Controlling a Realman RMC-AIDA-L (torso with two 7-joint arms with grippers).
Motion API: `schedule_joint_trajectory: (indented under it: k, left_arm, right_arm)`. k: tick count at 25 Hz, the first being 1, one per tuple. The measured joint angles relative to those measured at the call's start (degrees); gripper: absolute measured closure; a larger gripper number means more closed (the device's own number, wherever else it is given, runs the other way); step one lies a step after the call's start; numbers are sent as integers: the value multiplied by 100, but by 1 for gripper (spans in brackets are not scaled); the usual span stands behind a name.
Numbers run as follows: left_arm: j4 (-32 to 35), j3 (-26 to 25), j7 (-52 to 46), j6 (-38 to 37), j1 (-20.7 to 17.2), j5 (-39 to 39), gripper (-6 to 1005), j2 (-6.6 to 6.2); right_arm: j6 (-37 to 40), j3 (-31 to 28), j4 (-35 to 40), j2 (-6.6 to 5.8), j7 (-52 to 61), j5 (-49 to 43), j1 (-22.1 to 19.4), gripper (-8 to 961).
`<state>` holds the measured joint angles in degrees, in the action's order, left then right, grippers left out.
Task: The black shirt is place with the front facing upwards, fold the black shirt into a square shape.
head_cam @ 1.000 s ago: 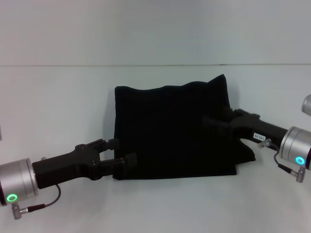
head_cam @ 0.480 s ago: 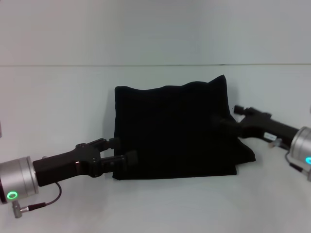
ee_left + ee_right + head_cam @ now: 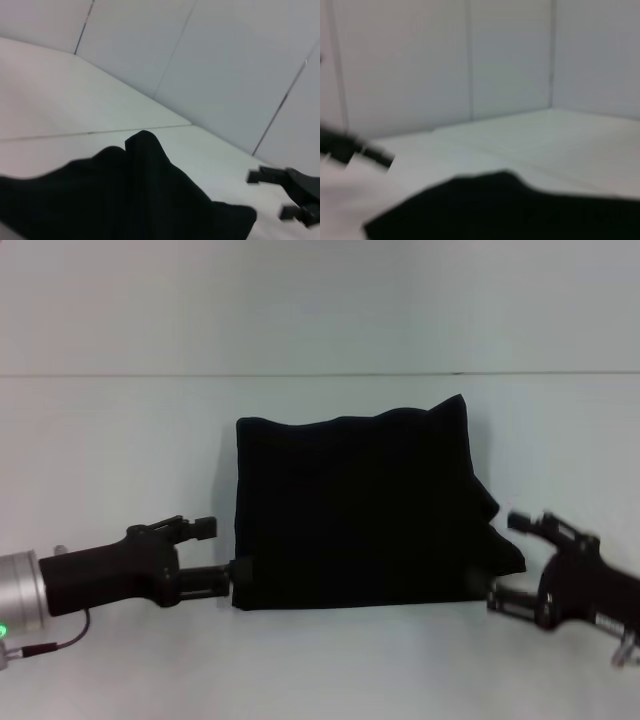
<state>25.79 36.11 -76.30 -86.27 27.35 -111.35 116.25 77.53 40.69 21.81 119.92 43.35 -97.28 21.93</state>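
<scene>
Both spread-fingered grippers flank the black shirt (image 3: 355,510), close to its side edges.

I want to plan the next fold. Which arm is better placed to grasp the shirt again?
Probably the left: the left gripper, open, is at the black shirt's near left corner, while the right gripper, open, sits just off its right edge.

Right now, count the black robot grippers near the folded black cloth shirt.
2. The left gripper sits open at the black shirt's near left corner; the right gripper sits open just off its near right corner.
</scene>
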Motion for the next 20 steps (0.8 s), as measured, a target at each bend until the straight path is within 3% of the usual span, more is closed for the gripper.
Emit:
schedule_joint_trajectory:
  k: [5,12,20]
  left_arm:
    - [137,15,629,325,-152,-118,48,81]
    - [142,57,667,572,-176,-260,48,180]
    - [146,84,670,574,-178,-291,48,179]
  right_arm:
    - [-278,-71,-442,-17,-592,-16,-217,10]
    - [-383,-77,-465,-16,-608,-12,-233,9]
    - [-332,-174,-456,-26,-612,-12,-239,10]
